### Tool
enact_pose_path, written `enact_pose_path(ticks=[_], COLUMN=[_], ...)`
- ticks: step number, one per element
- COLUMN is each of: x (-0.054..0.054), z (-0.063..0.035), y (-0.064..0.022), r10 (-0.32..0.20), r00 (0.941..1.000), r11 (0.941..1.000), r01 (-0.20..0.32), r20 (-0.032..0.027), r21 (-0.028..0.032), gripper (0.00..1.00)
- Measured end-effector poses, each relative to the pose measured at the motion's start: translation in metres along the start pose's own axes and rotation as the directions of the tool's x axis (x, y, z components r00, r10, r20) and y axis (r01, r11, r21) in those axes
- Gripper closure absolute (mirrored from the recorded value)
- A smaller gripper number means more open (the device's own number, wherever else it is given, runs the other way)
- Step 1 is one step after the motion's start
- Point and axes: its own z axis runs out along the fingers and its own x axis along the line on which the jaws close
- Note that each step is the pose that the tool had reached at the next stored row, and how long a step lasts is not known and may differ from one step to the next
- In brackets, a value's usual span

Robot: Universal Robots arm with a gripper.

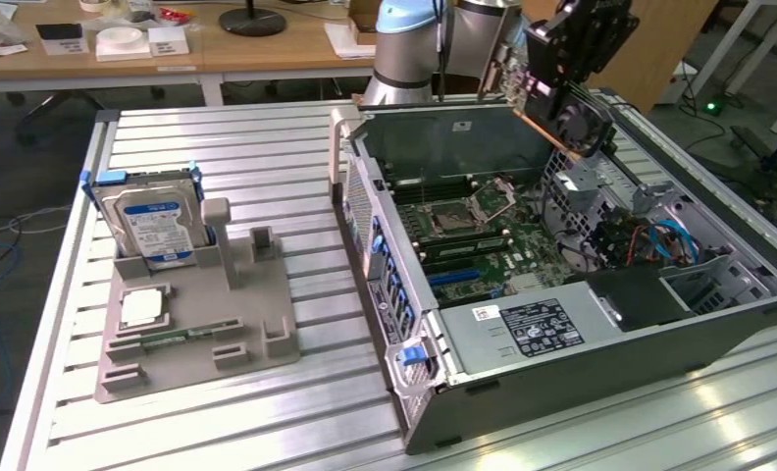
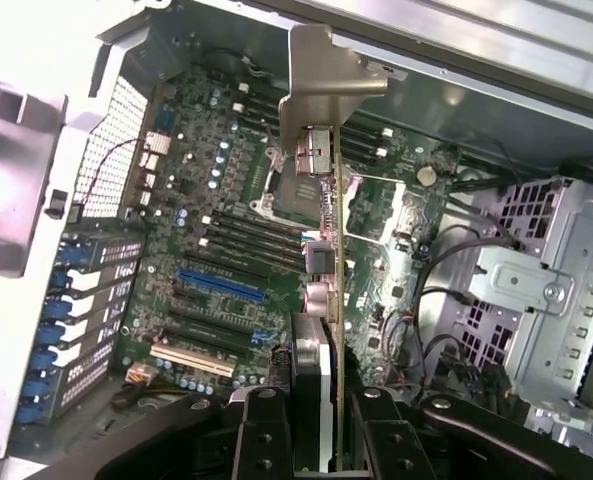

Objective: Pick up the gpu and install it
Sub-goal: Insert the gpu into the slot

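Observation:
The gpu point(image 1: 567, 110) hangs tilted above the far right side of the open computer case point(image 1: 402, 324), its fan facing the exterior view's front. My gripper point(image 1: 575, 54) is shut on its upper part. In the wrist view the gpu point(image 2: 328, 250) is seen edge-on, its silver bracket point(image 2: 319, 85) leading, held between my gripper point(image 2: 321, 415) and its dark fingers point(image 2: 266, 435). It hovers over the motherboard point(image 2: 206, 200), apart from it. A blue expansion slot point(image 2: 221, 286) lies on the board beside the card's line.
A grey fixture point(image 1: 192, 314) at the exterior view's left holds a silver hard drive point(image 1: 153, 221), a processor point(image 1: 142, 307) and a green memory stick point(image 1: 180, 337). Inside the case sit a power supply point(image 1: 533, 329), drive cage point(image 2: 536, 290) and cables point(image 1: 650, 240).

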Motion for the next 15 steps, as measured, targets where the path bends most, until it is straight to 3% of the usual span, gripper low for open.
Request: enact_pose_path(ticks=[8, 15], x=[0.0, 0.0], z=[0.0, 0.0], y=[0.0, 0.0], r10=[-0.092, -0.169], r00=[0.9957, 0.9856], r11=[0.9957, 0.9856], r01=[0.092, 0.169], r20=[-0.0023, -0.004], r21=[-0.0019, -0.0035], gripper=[0.72, 0.72])
